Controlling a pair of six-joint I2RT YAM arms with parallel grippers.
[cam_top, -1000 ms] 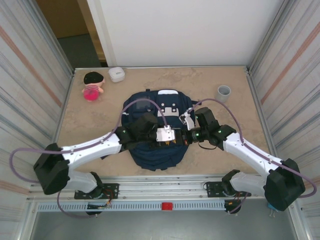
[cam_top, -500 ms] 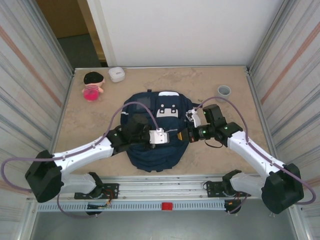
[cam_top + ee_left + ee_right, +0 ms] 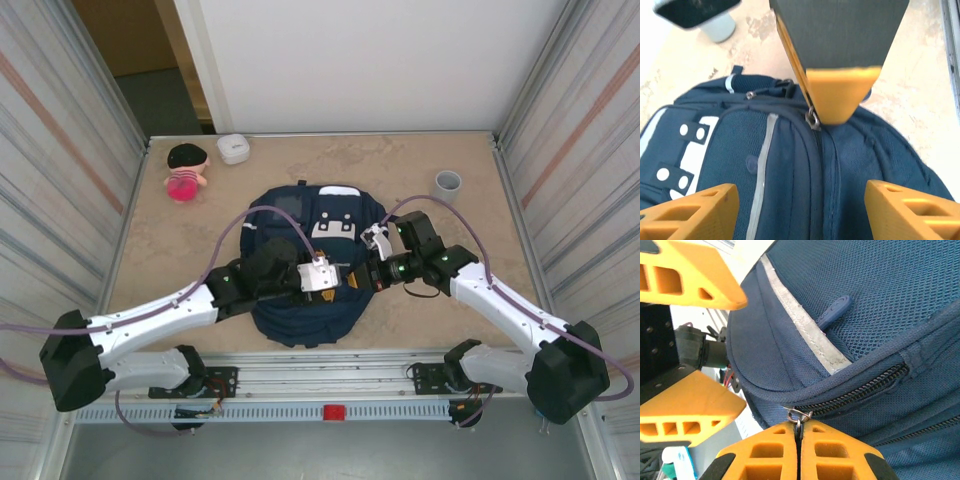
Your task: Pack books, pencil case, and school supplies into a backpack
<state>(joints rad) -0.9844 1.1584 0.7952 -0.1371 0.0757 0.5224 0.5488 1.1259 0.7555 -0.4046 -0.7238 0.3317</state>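
Pinching the metal zipper pull point(image 3: 799, 415), the right claw point(image 3: 799, 436) is clenched, its two orange fingers flat together with the ring caught at their tips, on the right side of the backpack point(image 3: 300, 318). The right wrist view gives the close detail: zip teeth running off from the pull, blue mesh, the white trim stripe point(image 3: 805, 335), and a blue rubber tab point(image 3: 835, 310) lying on the mesh.

The left claw point(image 3: 802, 207) is released, fingers spread wide, hovering above the backpack's middle and aimed at the pull. The left wrist view shows the right claw's tip sitting on the pull from above, at the zip seam. From the top the pull is too small to make out; both claws meet nose to nose over the backpack's right half.

The left arm point(image 3: 170, 310) stretches in long and low from the backpack's near left. The right arm point(image 3: 500, 300) comes from its near right, elbow bent, wrist turned in.

The backpack lies flat mid-table point(image 3: 170, 240), white patches toward its far end. A grey cup point(image 3: 447, 183) stands off its far right corner, well apart. A small white box point(image 3: 233, 148) and a pink-and-black doll point(image 3: 185, 170) sit off its far left. The table top is beige, marble-look. There are ribbed panels point(image 3: 60, 150) on either side, a white wall point(image 3: 380, 60) behind, and a metal rail point(image 3: 260, 380) along the near edge.
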